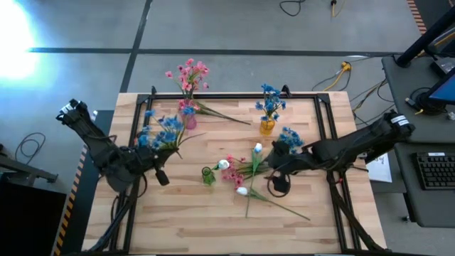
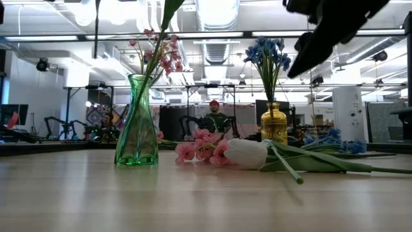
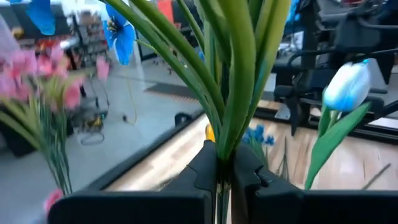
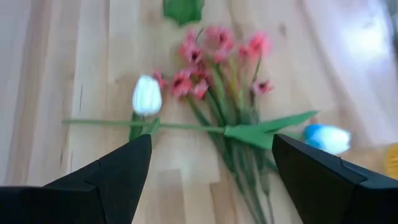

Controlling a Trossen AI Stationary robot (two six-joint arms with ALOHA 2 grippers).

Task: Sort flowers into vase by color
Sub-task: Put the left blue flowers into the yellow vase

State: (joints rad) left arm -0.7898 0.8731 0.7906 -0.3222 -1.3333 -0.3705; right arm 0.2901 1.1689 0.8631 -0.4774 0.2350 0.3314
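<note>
My left gripper [image 1: 153, 155] is shut on a bunch of blue flowers [image 1: 160, 131] over the table's left part. My right gripper [image 4: 211, 168] hangs open above loose flowers at mid-table: a white tulip [image 4: 147, 95], pink sprigs [image 4: 211, 56] and a pale blue tulip [image 4: 326, 138], all lying flat. A pink vase [image 1: 190, 119] at the far side holds pink flowers [image 1: 188, 75]. A yellow vase [image 1: 266, 126] holds blue flowers [image 1: 270, 99]. A green vase [image 2: 136, 122] stands near the middle with a green stem rising from it. My left gripper pinches the bunch's green stems [image 3: 222, 152] together between its two fingers [image 3: 202, 171]. The stems fan out beyond the fingers, with a blue blossom [image 3: 118, 31] at their ends. The bunch is lifted clear of the table.
More blue flowers [image 1: 288, 139] lie beside my right arm. A black frame [image 1: 320, 107] runs round the wooden table top. Bare wood lies along the near edge [image 1: 213, 227]. A person [image 2: 215, 119] sits in the room behind the table.
</note>
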